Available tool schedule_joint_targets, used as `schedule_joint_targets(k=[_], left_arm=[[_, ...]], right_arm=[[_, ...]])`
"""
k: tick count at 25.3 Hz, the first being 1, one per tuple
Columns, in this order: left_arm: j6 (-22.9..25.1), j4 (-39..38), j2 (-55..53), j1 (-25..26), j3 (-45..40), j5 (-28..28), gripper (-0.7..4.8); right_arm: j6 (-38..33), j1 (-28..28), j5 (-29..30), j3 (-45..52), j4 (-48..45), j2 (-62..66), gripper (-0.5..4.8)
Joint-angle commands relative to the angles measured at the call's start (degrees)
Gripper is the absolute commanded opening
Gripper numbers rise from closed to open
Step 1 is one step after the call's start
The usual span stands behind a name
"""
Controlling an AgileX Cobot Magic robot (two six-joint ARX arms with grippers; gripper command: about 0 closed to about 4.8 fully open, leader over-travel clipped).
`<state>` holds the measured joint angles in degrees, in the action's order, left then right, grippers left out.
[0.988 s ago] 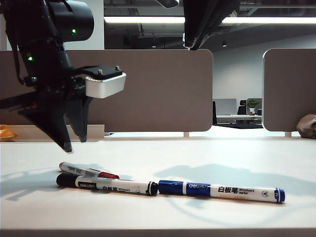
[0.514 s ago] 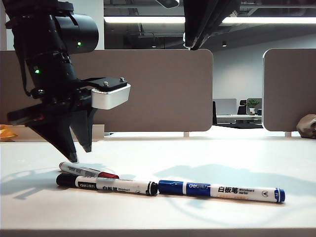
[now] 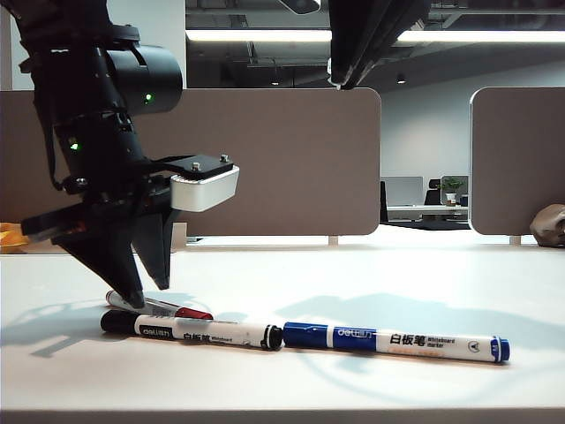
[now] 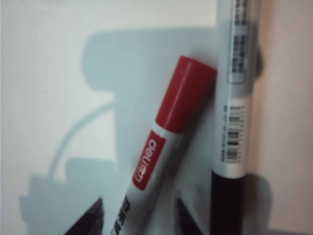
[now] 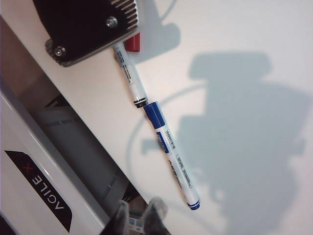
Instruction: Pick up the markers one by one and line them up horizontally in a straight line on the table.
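The white table (image 3: pixel 424 274) fills the scene. Low over its left side hangs the left gripper (image 3: pixel 141 296), jaws wide, fingertips (image 4: pixel 90 220) straddling the red marker (image 3: pixel 159 308) without gripping it. The right gripper (image 5: pixel 139 215) hovers high, jaws narrow, holding nothing. In front, the blue marker (image 3: pixel 397 341) and black marker (image 3: pixel 190 331) lie end to end; the red one sits slanted just behind the black.

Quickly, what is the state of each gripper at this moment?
Left gripper: open, its fingers either side of the red marker, not gripping it.
Right gripper: slightly open, holding nothing, high above the table.
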<state>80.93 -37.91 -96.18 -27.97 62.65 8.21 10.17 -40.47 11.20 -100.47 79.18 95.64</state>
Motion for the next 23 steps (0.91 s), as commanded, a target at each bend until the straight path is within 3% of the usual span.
schedule_joint_targets(k=[1,4,8,23], left_arm=[[-0.59,0.94,-0.5,0.07,0.13,0.72,1.78],[-0.61,1.66,-1.27,0.07,0.13,0.87,1.74],[-0.9,2.1,-2.03,0.07,0.13,0.83,1.21],[-2.14,3.76,-4.44,0.07,0.15,1.03,1.2]], right_arm=[[0.35,0.42,0.59,-0.13,-0.04,-0.31,0.53],[0.35,0.46,0.81,-0.13,0.09,-0.31,0.53],[0.39,0.46,0.74,-0.13,0.11,-0.31,0.53],[0.83,1.14,0.98,-0.13,0.11,-0.31,0.53]])
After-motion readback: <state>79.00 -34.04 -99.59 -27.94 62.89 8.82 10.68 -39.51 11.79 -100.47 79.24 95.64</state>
